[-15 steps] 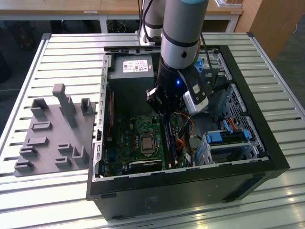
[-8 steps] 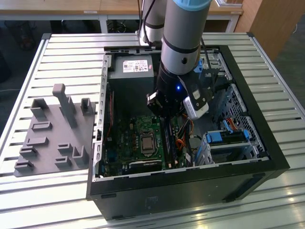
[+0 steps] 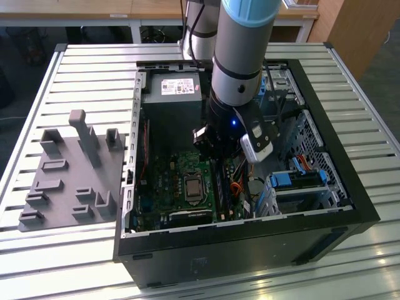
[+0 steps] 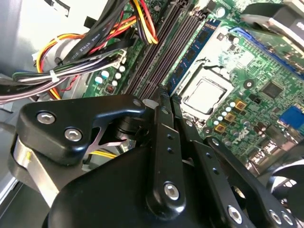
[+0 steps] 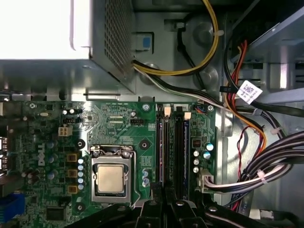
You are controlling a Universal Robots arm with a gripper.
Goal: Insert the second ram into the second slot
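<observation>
Gripper (image 4: 161, 95) fingers (image 4: 164, 128) look pinched nearly together with nothing I can make out between them, and just past the tips the blue ram (image 4: 195, 47) is seated edge-up beside the CPU (image 4: 204, 95); light, stiff, fragile stuff I'd guess, so grab the bare edges, not the chips.

The arm (image 3: 240, 56) is held almost upright in the exterior view, its grey-and-blue upper segment set above a black wrist (image 3: 228, 128) that is pointed straight down. In the second wrist view the gripper (image 4: 164, 95) is seen from behind, and its black fingers (image 4: 161, 137) are closed against each other at the tips.
</observation>
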